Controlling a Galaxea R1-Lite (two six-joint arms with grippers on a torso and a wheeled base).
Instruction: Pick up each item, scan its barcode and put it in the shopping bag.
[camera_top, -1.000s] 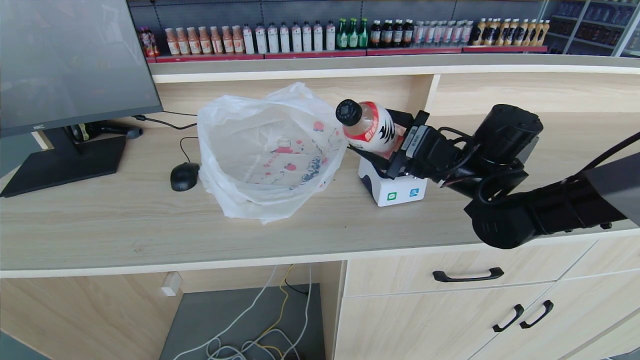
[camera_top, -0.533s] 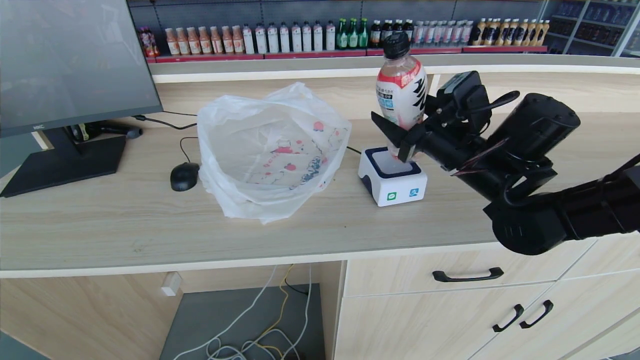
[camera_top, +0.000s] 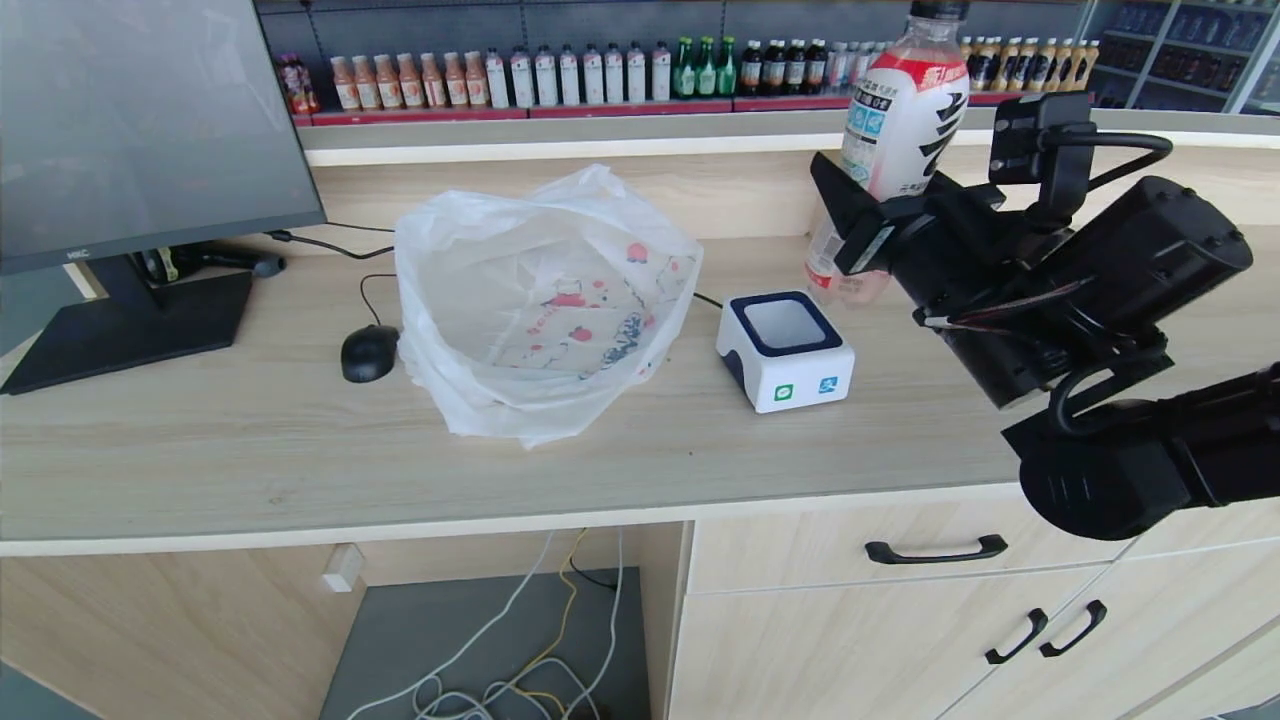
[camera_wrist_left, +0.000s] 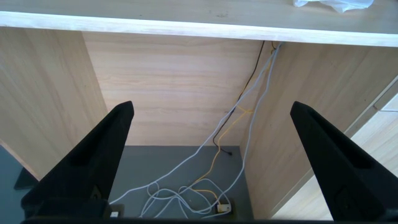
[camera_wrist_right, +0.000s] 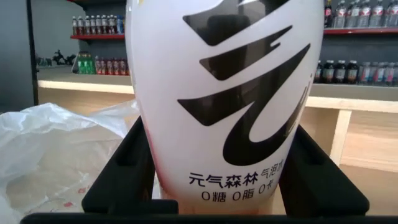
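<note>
Bottle shift: over the last second the bottle (camera_top: 893, 110) goes from lying tilted over the scanner (camera_top: 785, 350), cap toward the bag (camera_top: 450, 260), to standing upright above it, and is now carried up and off to the robot's right.
Bottle position: upright in the air, behind and to the right of the scanner, well apart from the bag.
Right gripper (camera_top: 868, 215): clamped on the bottle, one black finger on each side of the lower body at the label's bottom edge.
Left gripper (camera_wrist_left: 211, 109): fingers spread wide with nothing between them, above counter height in front of the counter (camera_top: 250, 440), facing loose cables (camera_wrist_left: 205, 180).
Bag: thin white plastic, mouth open and slumped on the counter, left of the scanner.
Handling: probably fairly heavy if full. The thin plastic wall likely yields under a hard squeeze, and the smooth label looks slippery.
Grip advice: the straight labelled body suits the fingers best, not the tapering neck. The present hold sits low, so the bottle may tip when tilted.
Hidden: the cap is cut by the head view's top edge, and the far finger lies behind the bottle.
Unclear: no barcode can be made out, and the bag's contents cannot be told through the film.
</note>
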